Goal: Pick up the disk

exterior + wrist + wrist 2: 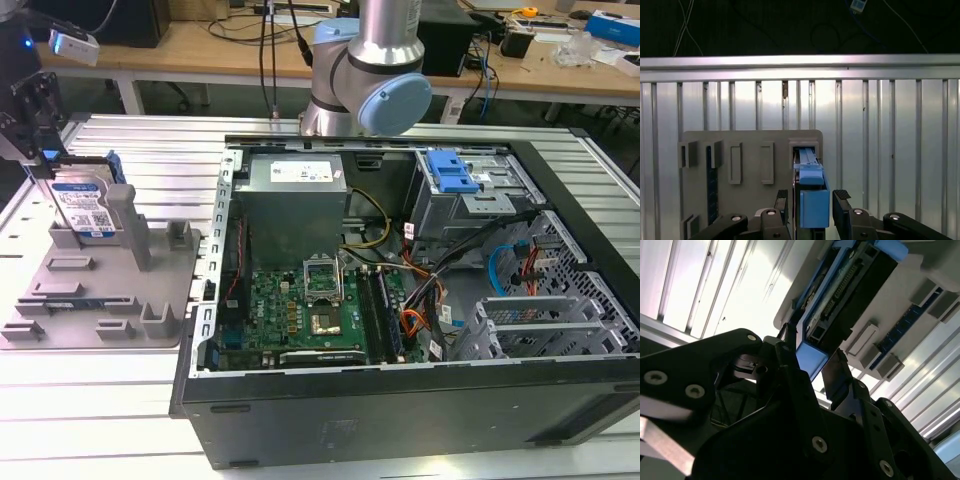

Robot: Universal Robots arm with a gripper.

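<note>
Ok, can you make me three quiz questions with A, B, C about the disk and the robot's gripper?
1. Where is the disk? A in the computer case; B in the grey tray; C on the floor.
2. What colour are its side rails? A red; B blue; C green.
3. How is the gripper? A shut on a cable; B shut on nothing; C open, a finger each side of the disk.
Answers: 1 B, it stands among the tray's posts in the exterior view. 2 B, blue in both wrist views. 3 C, gaps show beside the rail in the first wrist view.
</note>
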